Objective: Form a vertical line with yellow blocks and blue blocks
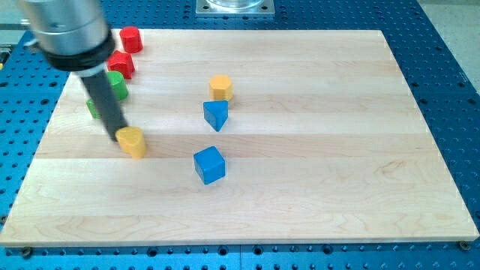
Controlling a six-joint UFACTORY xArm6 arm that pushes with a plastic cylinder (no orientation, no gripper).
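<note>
My tip (120, 136) touches the left side of the loose yellow block (133, 142); the arm carries no hand, only this rod. To my tip's right the yellow hexagon block (220, 87), blue triangular block (215, 115) and blue cube (209, 164) already make a rough column on the bench (337, 150). I should push slowly rightward, staying behind the block's centre so it does not slip aside.

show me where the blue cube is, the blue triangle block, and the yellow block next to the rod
blue cube (209, 165), camera view, its top face
blue triangle block (216, 115), camera view, its top face
yellow block (133, 142), camera view, its middle, just right of my tip (120, 138)
</note>
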